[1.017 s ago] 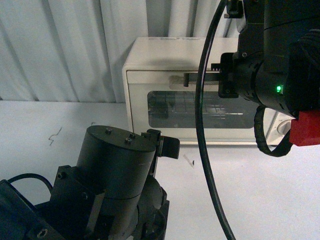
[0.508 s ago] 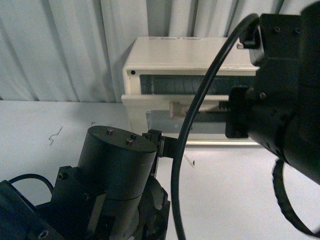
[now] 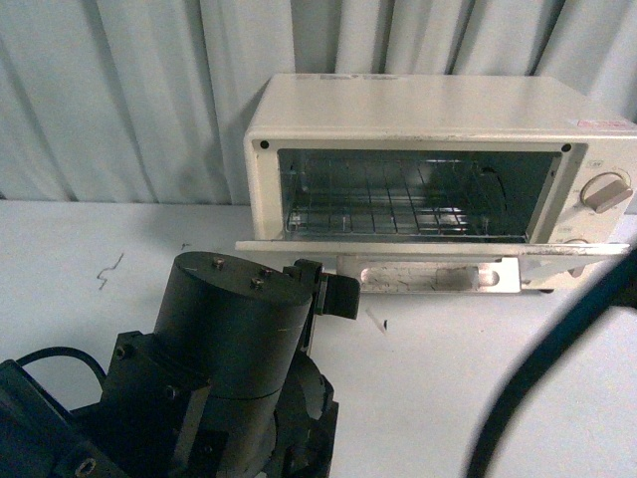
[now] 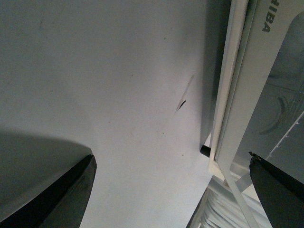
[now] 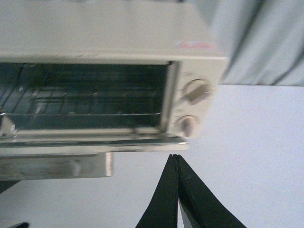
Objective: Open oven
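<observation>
The cream-white oven (image 3: 418, 105) stands at the back of the white table. Its drop-down door (image 3: 428, 247) lies open and flat, and the wire rack (image 3: 398, 214) shows inside. Two beige knobs (image 3: 604, 191) sit on its right side. The oven also shows in the right wrist view (image 5: 95, 33), door down. My right gripper (image 5: 175, 164) is shut and empty, pulled back in front of the door's edge near the knobs. My left gripper (image 4: 171, 190) is open and empty over the table beside the oven's door corner (image 4: 228, 156).
Pale pleated curtains (image 3: 119, 90) hang behind the table. The left arm's dark body (image 3: 219, 358) fills the lower left of the front view. A blurred black cable (image 3: 557, 358) crosses the lower right. Small marks lie on the table (image 3: 107, 269).
The oven door has dropped from shut to fully open. My right arm has pulled back out of the front view, leaving only its cable in sight. The left arm has not moved.
</observation>
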`<move>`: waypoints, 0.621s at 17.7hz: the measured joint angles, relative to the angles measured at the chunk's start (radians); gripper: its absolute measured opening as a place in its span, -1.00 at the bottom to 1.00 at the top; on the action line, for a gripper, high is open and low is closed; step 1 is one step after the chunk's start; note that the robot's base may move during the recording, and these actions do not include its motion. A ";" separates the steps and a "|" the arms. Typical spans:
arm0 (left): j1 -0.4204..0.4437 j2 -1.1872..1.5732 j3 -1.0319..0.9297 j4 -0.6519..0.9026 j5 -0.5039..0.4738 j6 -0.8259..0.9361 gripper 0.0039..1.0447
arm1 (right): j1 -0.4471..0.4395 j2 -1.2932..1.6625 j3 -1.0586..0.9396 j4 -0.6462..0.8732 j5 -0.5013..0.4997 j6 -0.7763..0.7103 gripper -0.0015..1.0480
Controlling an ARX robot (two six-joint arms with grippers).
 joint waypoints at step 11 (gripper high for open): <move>-0.003 0.001 0.000 -0.003 -0.001 0.001 0.88 | -0.385 -1.063 -0.346 -0.469 -0.313 0.242 -0.35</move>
